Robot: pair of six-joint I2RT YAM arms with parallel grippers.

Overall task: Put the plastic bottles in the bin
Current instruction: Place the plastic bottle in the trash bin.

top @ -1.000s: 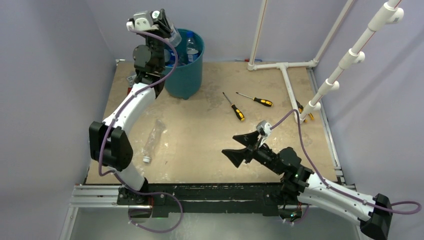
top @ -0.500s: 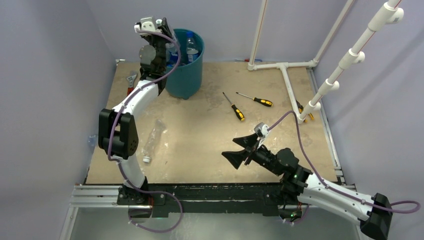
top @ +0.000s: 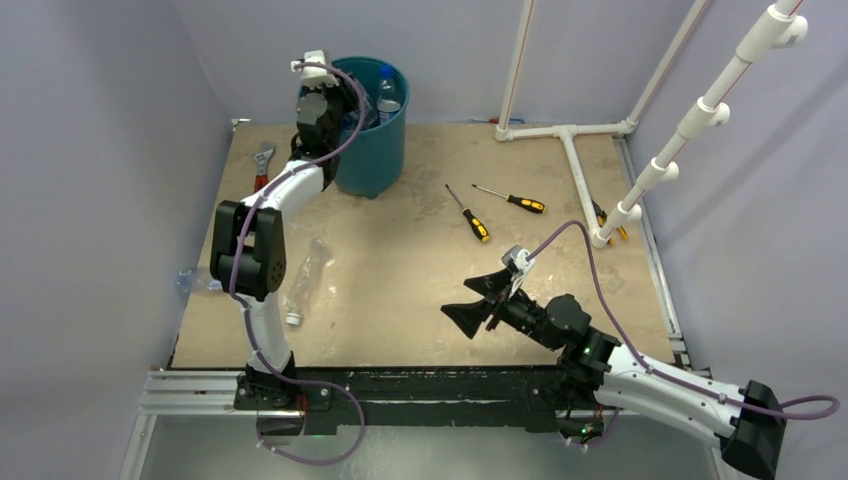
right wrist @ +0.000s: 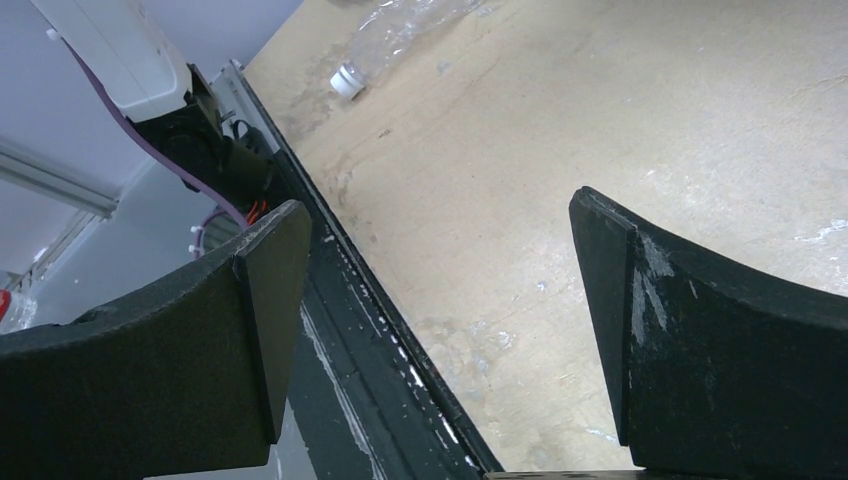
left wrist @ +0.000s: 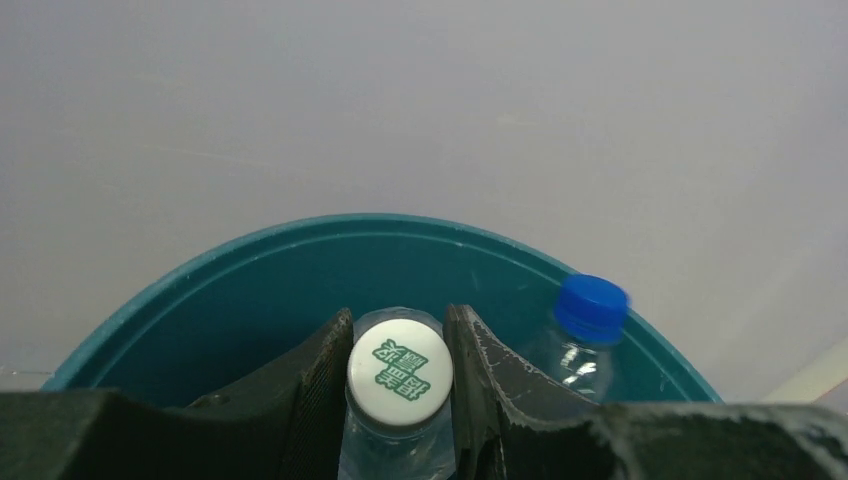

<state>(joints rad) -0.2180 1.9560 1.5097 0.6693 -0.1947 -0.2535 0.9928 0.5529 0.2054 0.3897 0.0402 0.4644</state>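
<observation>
The teal bin [top: 370, 150] stands at the back left of the table and fills the left wrist view [left wrist: 250, 290]. My left gripper [top: 345, 100] is shut on a clear bottle with a white cap [left wrist: 400, 375], held at the bin's near rim, neck pointing away from it. A blue-capped bottle [left wrist: 590, 310] stands inside the bin [top: 387, 95]. A crushed clear bottle with a white cap [top: 305, 280] lies on the table at the left; its cap shows in the right wrist view [right wrist: 348, 80]. Another bottle [top: 197, 280] lies at the table's left edge. My right gripper [top: 478, 303] is open and empty above the table's front middle.
Two yellow-and-black screwdrivers [top: 468, 213] [top: 512, 200] lie mid-table, pliers by the white pipe frame [top: 570, 150] at the right. A red-handled wrench [top: 262, 160] lies left of the bin. The black front rail [right wrist: 400, 370] runs under my right gripper.
My left arm has swung right and lowered, bringing the held bottle from above the bin's left side to its rim. The right gripper has barely shifted.
</observation>
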